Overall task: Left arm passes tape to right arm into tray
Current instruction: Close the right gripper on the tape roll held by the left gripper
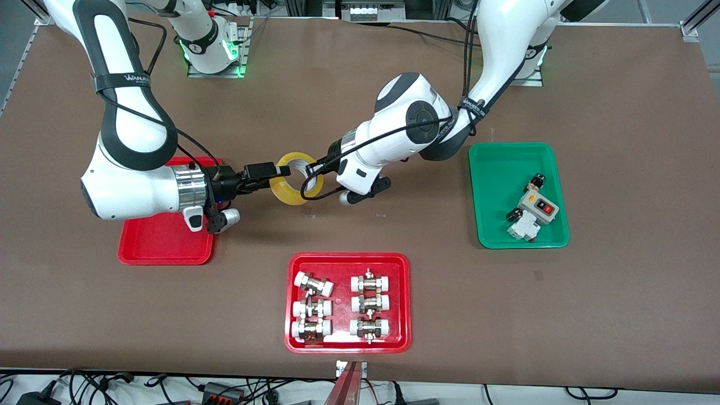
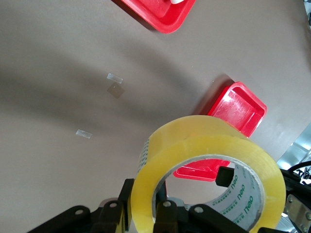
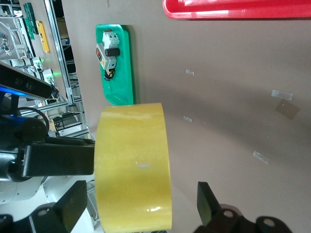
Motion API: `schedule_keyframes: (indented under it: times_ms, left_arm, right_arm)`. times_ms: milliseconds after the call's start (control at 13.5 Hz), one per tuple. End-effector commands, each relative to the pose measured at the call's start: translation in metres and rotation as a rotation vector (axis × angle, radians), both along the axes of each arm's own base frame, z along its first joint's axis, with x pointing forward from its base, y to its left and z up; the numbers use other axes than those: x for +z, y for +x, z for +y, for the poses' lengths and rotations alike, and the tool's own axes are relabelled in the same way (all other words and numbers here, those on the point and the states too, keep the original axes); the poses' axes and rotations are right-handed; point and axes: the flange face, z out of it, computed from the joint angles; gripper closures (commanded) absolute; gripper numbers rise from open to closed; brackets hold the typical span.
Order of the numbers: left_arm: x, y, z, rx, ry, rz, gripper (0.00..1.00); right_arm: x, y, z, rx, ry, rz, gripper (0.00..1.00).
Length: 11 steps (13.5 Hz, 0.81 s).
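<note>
Brown table [image 1: 619, 315] under mid-air handover: tape [image 1: 292, 179] pinched through its hole by left gripper [image 1: 311, 166]; right gripper [image 1: 275, 171], jaws spread, straddles its outer band. Red tray [image 1: 163, 244] lies beneath the right arm [image 1: 129, 140]; fittings tray [image 1: 347, 261] and green tray [image 1: 495, 185] nearby.

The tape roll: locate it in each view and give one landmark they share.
Front view: tape roll at mid-table, in the air between both end effectors.
Left wrist view: tape roll fills the lower middle, hole showing.
Right wrist view: tape roll seen edge-on, lower centre.
Shared landmark: the plain red tray.
</note>
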Motion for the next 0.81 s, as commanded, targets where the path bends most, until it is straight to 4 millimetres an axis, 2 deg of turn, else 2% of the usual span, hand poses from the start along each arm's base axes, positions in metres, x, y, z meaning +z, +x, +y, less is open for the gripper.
schedule_keyframes:
  times_ms: [0,148,444,741]
  left_arm:
    - [0.009,0.004,-0.007,0.013,-0.023,-0.005,1.0]
    - [0.008,0.005,-0.007,0.015,-0.023,-0.003,1.0]
    - [0.008,0.004,-0.007,0.014,-0.021,-0.005,1.0]
    - [0.007,0.004,-0.008,0.014,-0.022,-0.001,1.0]
  right_arm:
    - [0.001,0.001,0.002,0.007,0.028,-0.001,0.07]
    - [0.002,0.001,0.001,0.004,0.027,-0.001,0.11]
    - [0.004,0.002,-0.016,0.017,0.044,0.019,0.1]
    - [0.004,0.002,-0.015,0.021,0.048,0.021,0.11]
